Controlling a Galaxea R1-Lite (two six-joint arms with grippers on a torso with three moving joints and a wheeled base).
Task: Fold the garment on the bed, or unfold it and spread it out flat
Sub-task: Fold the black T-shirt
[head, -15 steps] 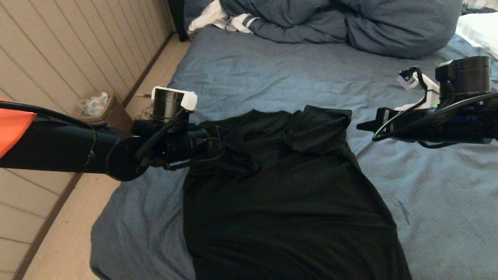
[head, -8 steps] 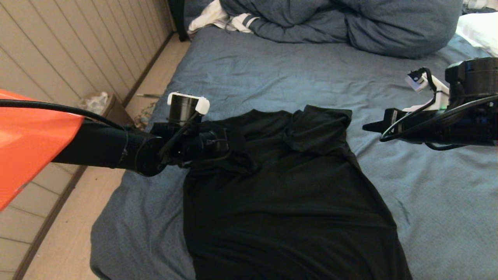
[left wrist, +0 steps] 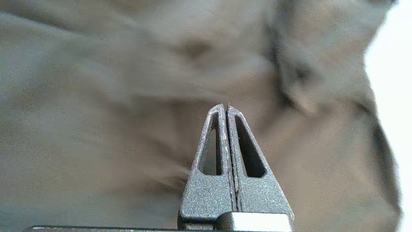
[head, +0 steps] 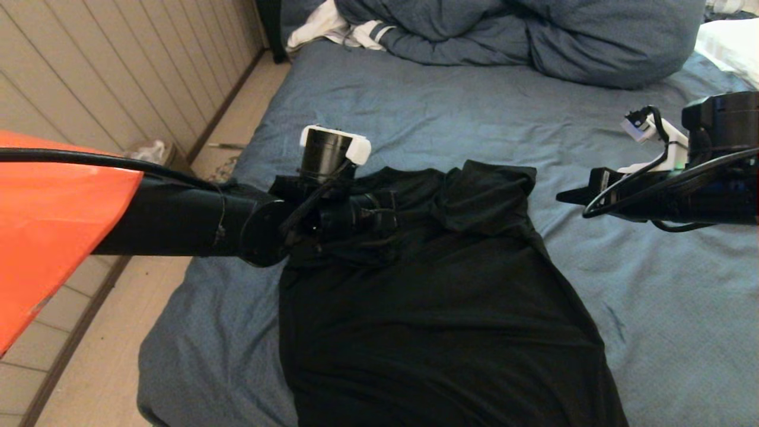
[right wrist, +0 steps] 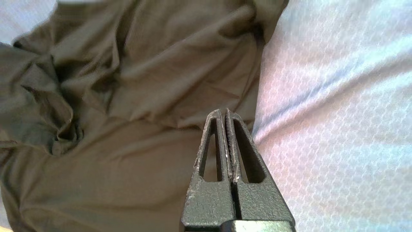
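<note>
Bed: the large bed with a wrinkled slate-blue sheet (head: pixel 415 118) fills the head view; dragging cloth across it could ruck the sheet and pull new creases into the shirt.
Duvet: the bulky blue-grey duvet (head: pixel 533 35) lies at 12 o'clock, well apart from the shirt; no hazard seen.
Garment: the plain black short-sleeved T-shirt (head: pixel 439 320) lies from centre to 6 o'clock, its far end bunched, its near end apparently over the bed edge; its hanging weight may slide it off.
Left end effector: the left end effector (left wrist: pixel 227 108), at 9 o'clock over the bunched shoulder, is fully closed and holds nothing; pushing with closed fingers could crumple the folds further.
Right end effector: the right end effector (right wrist: pixel 224 111) hovers at 3 o'clock beside the shirt's edge, closed and empty.
</note>
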